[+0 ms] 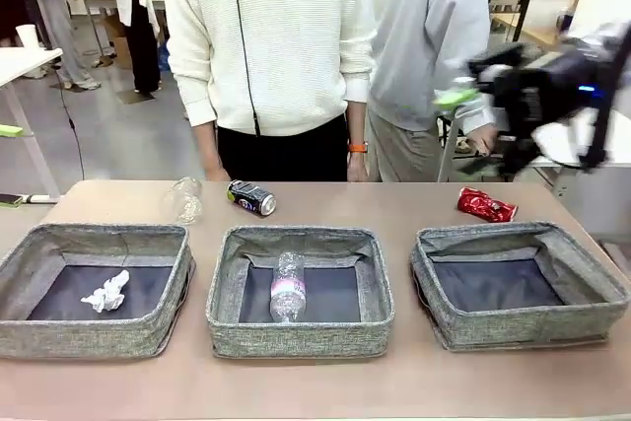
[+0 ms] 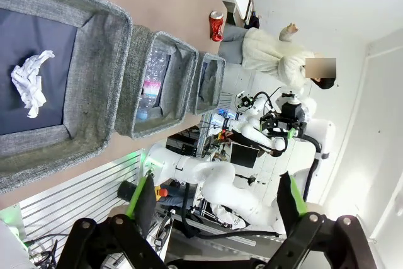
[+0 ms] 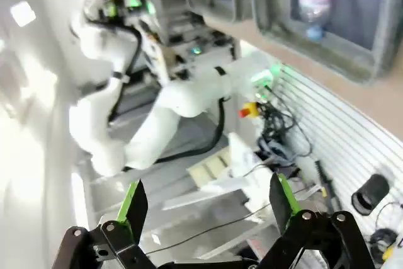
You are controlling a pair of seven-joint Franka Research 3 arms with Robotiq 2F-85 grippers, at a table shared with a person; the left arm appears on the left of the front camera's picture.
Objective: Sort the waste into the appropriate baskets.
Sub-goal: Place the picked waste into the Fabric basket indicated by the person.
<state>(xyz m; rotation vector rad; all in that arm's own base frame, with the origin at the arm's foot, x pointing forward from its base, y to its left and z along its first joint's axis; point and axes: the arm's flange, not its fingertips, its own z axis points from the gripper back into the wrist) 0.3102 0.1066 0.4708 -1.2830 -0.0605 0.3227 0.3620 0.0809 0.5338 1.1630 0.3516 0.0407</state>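
Note:
Three grey baskets stand in a row. A crumpled white tissue lies in the left basket. The middle basket holds a clear bottle with a pink label. Nothing lies in the right basket. Behind them on the table are a crushed clear bottle, a dark blue can and a crushed red can. My right gripper hangs blurred high above the table's far right, open and holding nothing. My left gripper is open, at the table's far left, and holds nothing.
A person in a white sweater stands at the far edge, arms hanging, with a second person in grey beside. A bare strip of table runs in front of the baskets. The robot bases and cables lie below the near edge.

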